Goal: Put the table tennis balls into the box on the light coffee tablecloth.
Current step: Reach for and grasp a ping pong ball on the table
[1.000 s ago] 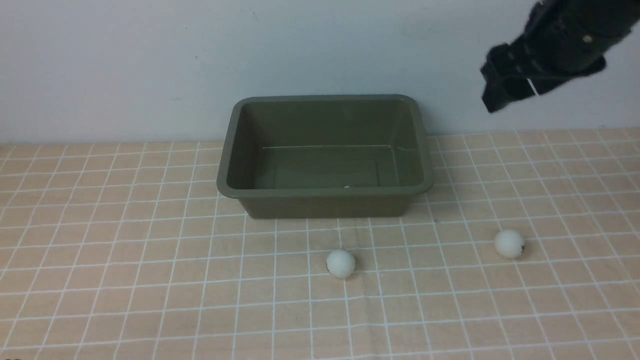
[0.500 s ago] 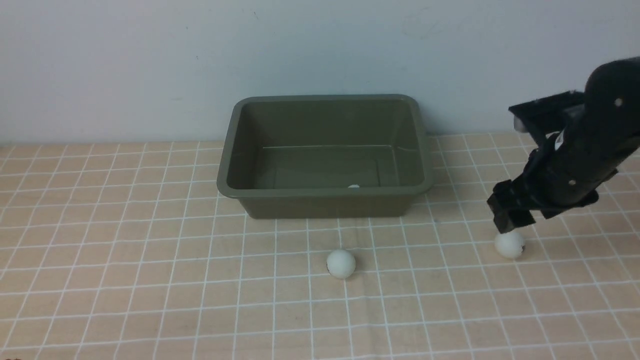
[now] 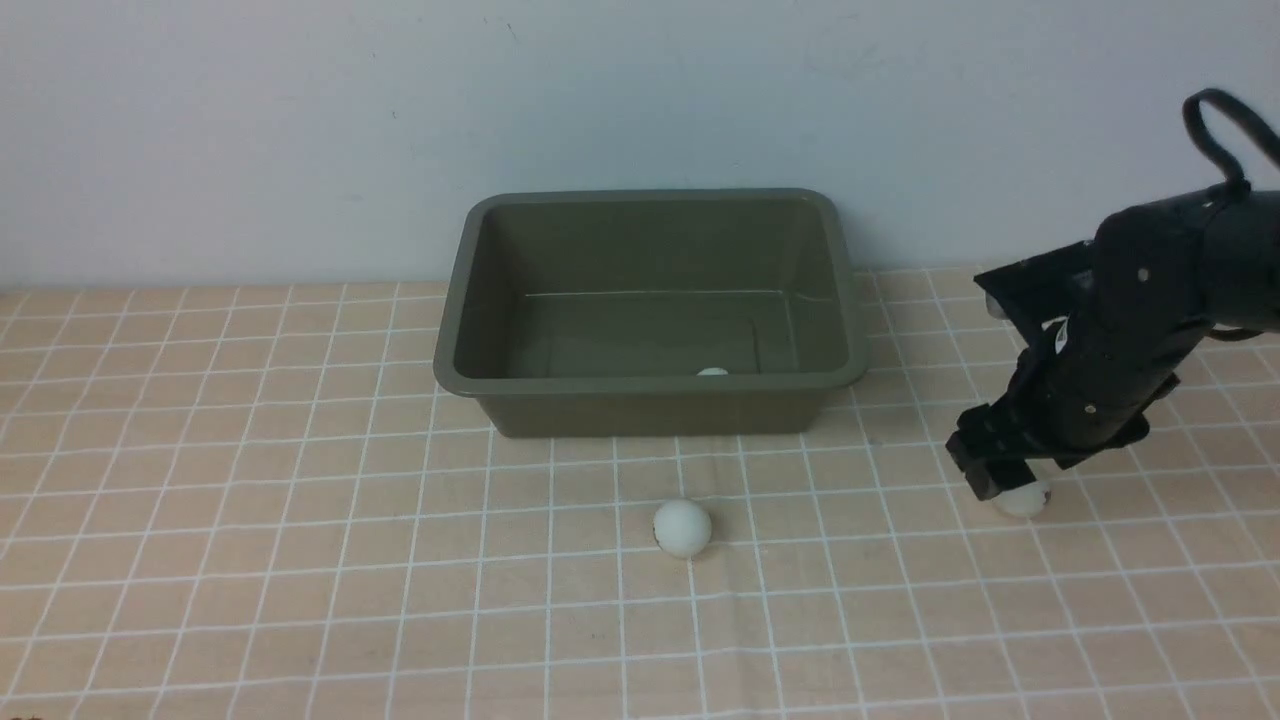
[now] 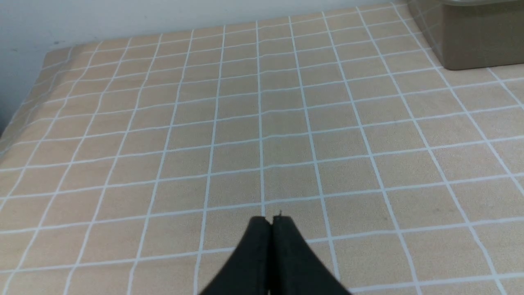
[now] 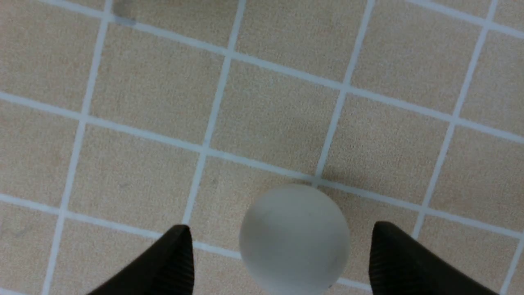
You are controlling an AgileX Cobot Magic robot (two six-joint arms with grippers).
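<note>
The olive-green box [image 3: 650, 386] stands at the back of the light coffee tablecloth [image 3: 300, 520]. The top of one white table tennis ball [image 3: 712, 372] peeks over its front rim. A second ball [image 3: 682, 527] lies on the cloth in front of the box. The third ball [image 3: 1027, 500] lies to the right, under my right gripper [image 3: 1000, 482]. In the right wrist view this ball [image 5: 294, 239] sits between the spread fingers of the right gripper [image 5: 280, 227], which is open, with a gap on each side. My left gripper [image 4: 270, 219] is shut and empty above bare cloth.
A pale wall rises right behind the box. In the left wrist view a corner of the box [image 4: 470, 37] shows, and the cloth's edge [image 4: 24, 119] drops off at the table's side.
My right arm came down from high at the right to the rightmost ball, its open fingers now around it. The ball inside the box shows a little more above the rim.
</note>
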